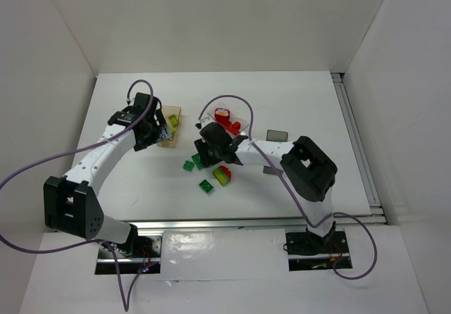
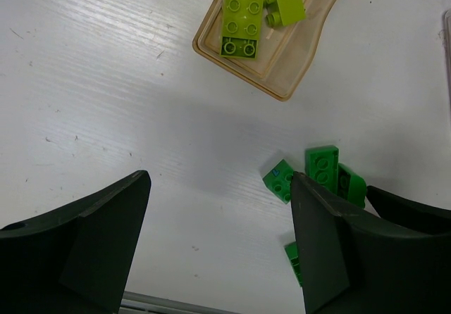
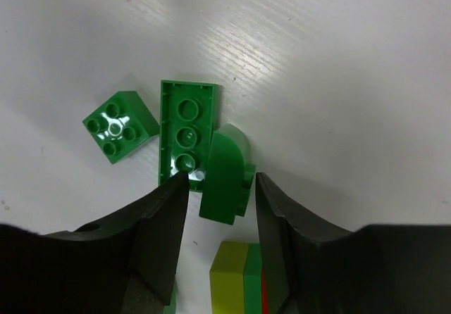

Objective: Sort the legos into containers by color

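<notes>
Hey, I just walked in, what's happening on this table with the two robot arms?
Two arms are sorting by color. The right gripper sits over a cluster of green bricks, its jaws either side of a curved green brick; whether they grip it is unclear. The left gripper hangs open and empty over the table, near the tan tub that already holds yellow-green bricks.

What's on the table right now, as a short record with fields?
tan tub: holds yellow-green bricks
left claw: open, empty
right claw: fingers either side of curved green brick; grip unclear
loose green: long brick, square brick
stack: yellow-green, green and red layers, near the right claw
</notes>
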You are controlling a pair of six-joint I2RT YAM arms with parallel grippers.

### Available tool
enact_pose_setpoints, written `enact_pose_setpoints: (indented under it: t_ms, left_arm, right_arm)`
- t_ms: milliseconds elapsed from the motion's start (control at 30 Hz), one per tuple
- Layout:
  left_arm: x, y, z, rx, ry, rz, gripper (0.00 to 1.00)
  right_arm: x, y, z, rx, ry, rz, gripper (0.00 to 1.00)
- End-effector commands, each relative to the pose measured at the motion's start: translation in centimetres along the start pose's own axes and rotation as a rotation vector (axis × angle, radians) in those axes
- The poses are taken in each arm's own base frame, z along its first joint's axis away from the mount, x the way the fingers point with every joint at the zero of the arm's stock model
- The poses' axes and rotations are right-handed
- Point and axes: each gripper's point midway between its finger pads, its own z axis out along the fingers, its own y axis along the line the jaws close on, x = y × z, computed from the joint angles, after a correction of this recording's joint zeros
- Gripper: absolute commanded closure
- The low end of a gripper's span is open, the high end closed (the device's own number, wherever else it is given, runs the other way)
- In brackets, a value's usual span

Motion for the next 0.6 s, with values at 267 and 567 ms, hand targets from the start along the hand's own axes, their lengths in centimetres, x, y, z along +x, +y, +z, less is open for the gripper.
enact_pose_setpoints:
  t_ms: [267,567]
  left_arm:
    - [0.4,0.1,0.2,-0.006,0.005,0.006,0.12]
    - [3.1,-2.4,0.3,0.085,0.052,0.098,0.12]
  right_arm:
    - [-4.5,-0.7,-2.7,0.073,-0.149,0.056,0.76]
    - [-4.9,-10.1,-15.0,0.421,-0.416,0.242,0.73]
